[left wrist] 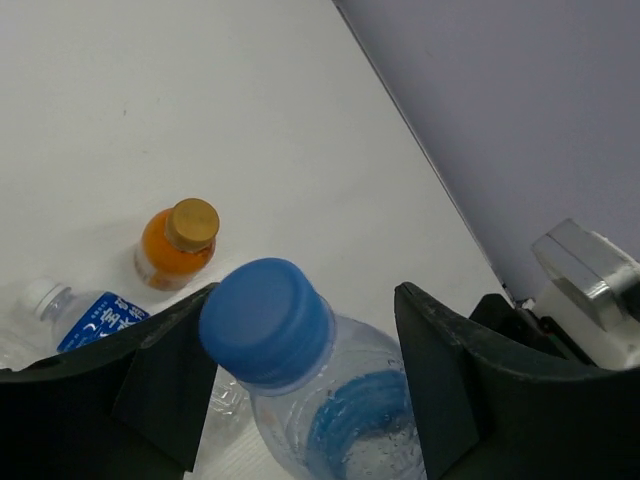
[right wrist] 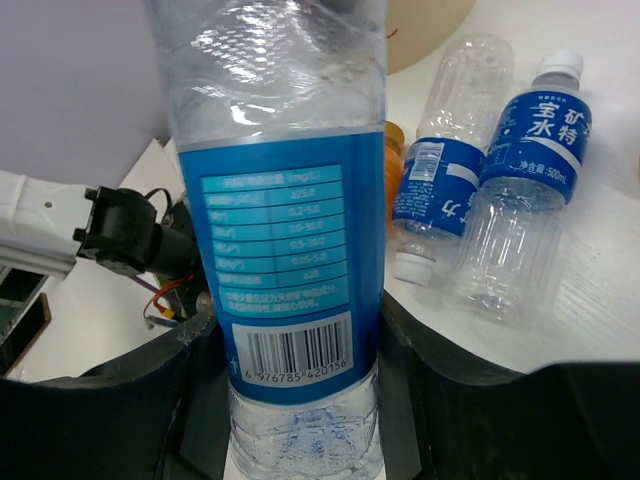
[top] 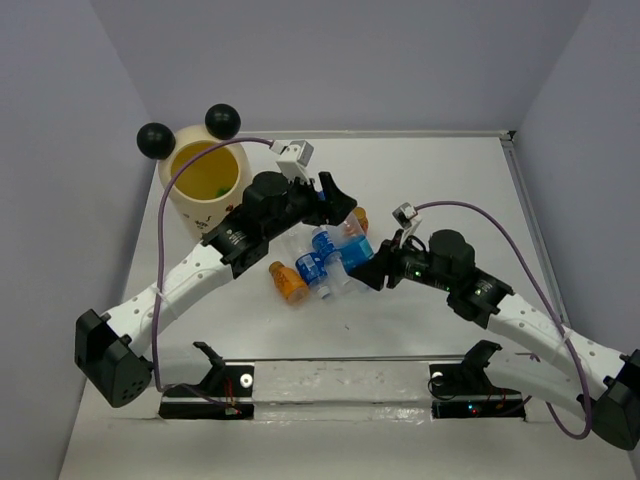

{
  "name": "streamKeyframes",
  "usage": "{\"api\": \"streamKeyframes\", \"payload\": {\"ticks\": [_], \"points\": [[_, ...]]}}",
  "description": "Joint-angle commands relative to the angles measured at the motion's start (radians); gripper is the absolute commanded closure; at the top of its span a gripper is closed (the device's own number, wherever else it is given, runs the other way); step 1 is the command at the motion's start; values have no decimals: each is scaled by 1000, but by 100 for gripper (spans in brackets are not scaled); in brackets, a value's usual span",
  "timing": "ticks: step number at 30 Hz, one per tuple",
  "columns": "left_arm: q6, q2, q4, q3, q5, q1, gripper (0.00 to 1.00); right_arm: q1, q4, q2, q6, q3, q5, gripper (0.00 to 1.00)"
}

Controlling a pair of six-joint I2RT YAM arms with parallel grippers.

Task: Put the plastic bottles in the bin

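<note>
- The yellow bin [top: 195, 210] stands at the far left of the white table [top: 430, 170]. It has two black balls [top: 155, 139] on its rim.
- The right claw [right wrist: 295, 320] pinches a clear bottle [right wrist: 280, 230] with a blue label. Its fingers [right wrist: 170, 380] press on both sides of it.
- The left claw [left wrist: 305, 295] has one finger on each side of a blue-cap bottle [left wrist: 265, 320]. I cannot tell if the fingers squeeze it or only stand beside it.
- The two claws meet in the middle of the table, well apart from the bin.
- An orange bottle [left wrist: 175, 243] with a gold cap stands on the table just past the left claw.
- A second orange bottle [top: 288, 282] lies nearer the arms.
- Two more blue-label bottles [right wrist: 445, 160] lie side by side on the table, touching, next to the right claw.
</note>
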Motion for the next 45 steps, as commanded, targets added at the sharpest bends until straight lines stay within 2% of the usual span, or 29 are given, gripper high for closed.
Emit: {"api": "streamKeyframes", "payload": {"ticks": [1, 2, 4, 5, 6, 8, 9, 10, 12, 14, 15, 20, 24, 26, 27, 28, 30, 31, 33, 36, 40, 45], "points": [[1, 3, 78, -22, -53, -4, 38, 14, 105, -8, -9, 19, -36, 66], [2, -3, 83, -25, -64, -4, 46, 14, 103, -9, -12, 17, -37, 66], [3, -21, 92, -32, -87, -3, 57, 14, 105, -9, -16, 14, -43, 66], [4, -27, 94, -35, -94, -4, 72, 14, 107, -2, -16, 14, -43, 66], [7, -34, 95, -35, -96, -4, 79, 14, 107, 2, -16, 13, -46, 66], [19, -61, 94, -37, -136, -4, 95, 14, 108, 8, -16, 13, -48, 49], [28, -84, 81, -34, -159, -4, 98, 14, 108, 8, -15, 11, -43, 39], [47, -96, 68, -28, -175, -4, 100, 14, 108, 5, -12, 10, -43, 18], [76, -136, 13, 1, -240, -4, 100, 14, 107, -12, -12, 8, -46, 7], [123, -176, -65, 46, -319, 3, 100, 14, 105, -41, -18, 5, -60, 1], [124, -176, -66, 64, -320, 3, 100, 14, 105, -41, -18, 4, -65, 0], [229, -276, -193, 170, -511, 83, 100, 14, 105, -94, -36, -15, -54, 0], [347, -316, -216, 262, -802, 94, 100, 14, 107, -93, -46, -30, -28, 0], [436, -328, -172, 271, -898, 94, 100, 14, 114, -90, -46, -33, -14, 0], [473, -334, -99, 258, -994, 94, 100, 14, 123, -88, -50, -36, -10, 0], [508, -337, -51, 244, -1040, 94, 100, 14, 128, -88, -50, -38, -5, 0], [669, -336, 82, 183, -1151, 94, 100, 14, 136, -88, -65, -38, -2, 0], [714, -321, 192, 172, -1168, 95, 100, 14, 142, -87, -68, -38, 0, 0], [803, -296, 262, 160, -1191, 97, 100, 14, 143, -78, -82, -36, 12, 0], [910, -241, 457, 138, -1199, 126, 100, 14, 143, -53, -87, -36, 18, 0], [903, -192, 491, 159, -1156, 186, 100, 14, 151, -42, -90, -42, 16, 0], [973, -178, 652, 48, -1150, 215, 100, 14, 154, -42, -98, -50, 73, 0]]}}
